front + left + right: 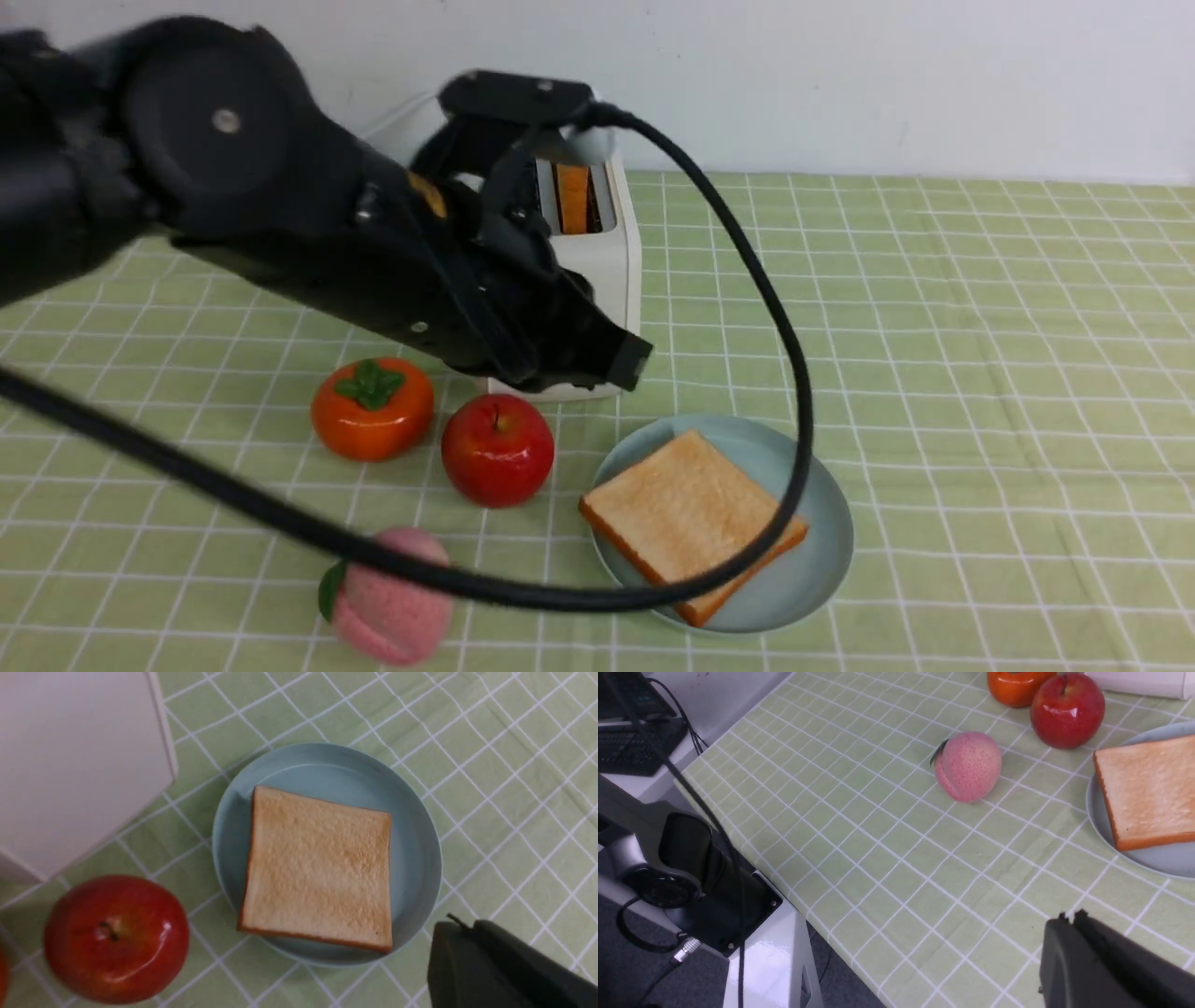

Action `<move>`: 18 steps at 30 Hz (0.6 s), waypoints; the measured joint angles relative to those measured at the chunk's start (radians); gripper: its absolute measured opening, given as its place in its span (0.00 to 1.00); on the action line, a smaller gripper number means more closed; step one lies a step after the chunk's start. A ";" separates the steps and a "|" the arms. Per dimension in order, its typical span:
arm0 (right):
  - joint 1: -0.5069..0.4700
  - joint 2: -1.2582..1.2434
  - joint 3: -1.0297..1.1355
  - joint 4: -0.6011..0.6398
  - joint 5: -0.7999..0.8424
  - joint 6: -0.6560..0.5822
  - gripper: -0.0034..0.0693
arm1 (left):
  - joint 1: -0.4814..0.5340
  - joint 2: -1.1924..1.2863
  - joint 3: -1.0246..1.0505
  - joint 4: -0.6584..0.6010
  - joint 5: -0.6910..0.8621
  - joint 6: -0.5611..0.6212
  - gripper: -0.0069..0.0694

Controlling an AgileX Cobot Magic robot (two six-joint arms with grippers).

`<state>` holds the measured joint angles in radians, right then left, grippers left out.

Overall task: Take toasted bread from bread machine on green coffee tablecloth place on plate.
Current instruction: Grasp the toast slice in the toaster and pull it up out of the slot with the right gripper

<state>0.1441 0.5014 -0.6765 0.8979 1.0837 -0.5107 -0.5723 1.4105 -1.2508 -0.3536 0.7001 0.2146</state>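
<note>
Left claw point(460, 947) closed, empty; right claw point(1071, 947) closed too. One toast slice point(686, 509) on plate point(826, 560), another in toaster point(597, 280) slot. Probably light, crisp-edged, crumbly; best pinched gently across its faces near the exposed crust

Plate point(836, 560) shared, left wrist overhead, nearer

Toast point(320, 870) on blue plate point(416, 858), apple point(117, 940) nearby
</note>
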 joint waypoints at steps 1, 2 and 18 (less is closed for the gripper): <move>0.000 0.030 0.000 -0.004 -0.014 0.000 0.06 | 0.000 -0.092 0.031 0.044 -0.004 -0.041 0.07; 0.000 0.053 -0.001 -0.011 -0.021 0.001 0.06 | 0.000 -0.151 0.059 0.061 -0.017 -0.061 0.07; 0.143 0.608 -0.318 -0.060 -0.174 -0.003 0.05 | 0.000 -1.142 0.769 0.079 -0.325 -0.105 0.07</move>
<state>0.2872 1.1095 -0.9941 0.8383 0.9100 -0.5139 -0.5723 0.2681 -0.4815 -0.2743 0.3749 0.1091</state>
